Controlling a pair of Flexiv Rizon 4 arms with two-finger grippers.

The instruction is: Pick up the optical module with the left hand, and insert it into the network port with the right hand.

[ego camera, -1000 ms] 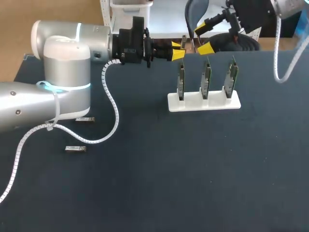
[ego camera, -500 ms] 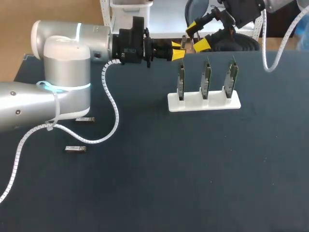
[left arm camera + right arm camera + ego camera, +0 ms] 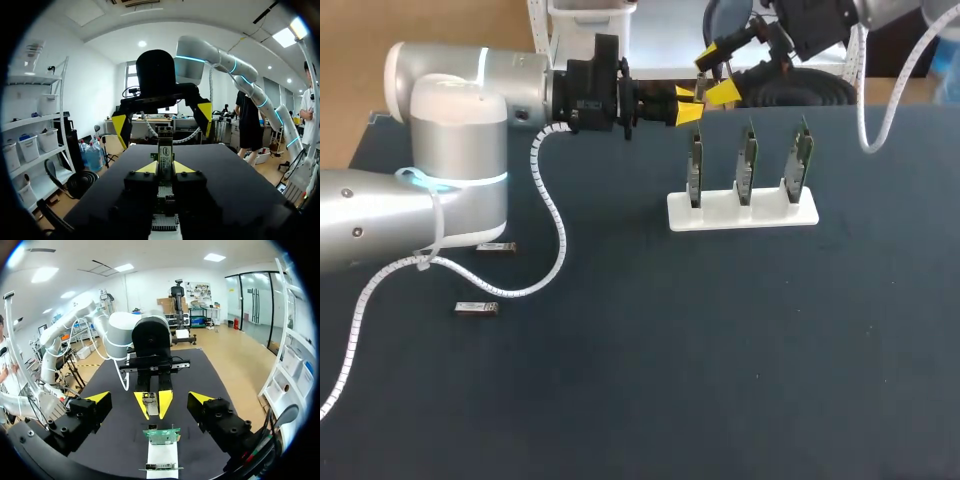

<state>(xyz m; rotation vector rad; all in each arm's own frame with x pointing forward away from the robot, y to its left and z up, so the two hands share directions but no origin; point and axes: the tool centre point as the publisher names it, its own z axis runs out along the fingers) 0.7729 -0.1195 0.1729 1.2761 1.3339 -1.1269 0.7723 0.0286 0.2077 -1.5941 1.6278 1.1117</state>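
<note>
Fingers (image 3: 146,168) of the left gripper (image 3: 688,106) are clamping the optical module (image 3: 165,150), which is jutting out ahead of their tips over the table's (image 3: 720,350) far edge. The right gripper (image 3: 716,74) is facing it, fingers spread wide, the module in their gap, untouched.

A dark blue counter (image 3: 720,380) is seen. Two small silver modules are laid flat on it near the left edge. The far spare module (image 3: 496,246) lies farther back, and the near spare module (image 3: 477,308) lies closer to the front edge, the two apart. A white base (image 3: 720,216) is set toward the far edge, right of the middle, lengthwise along that edge.
</note>
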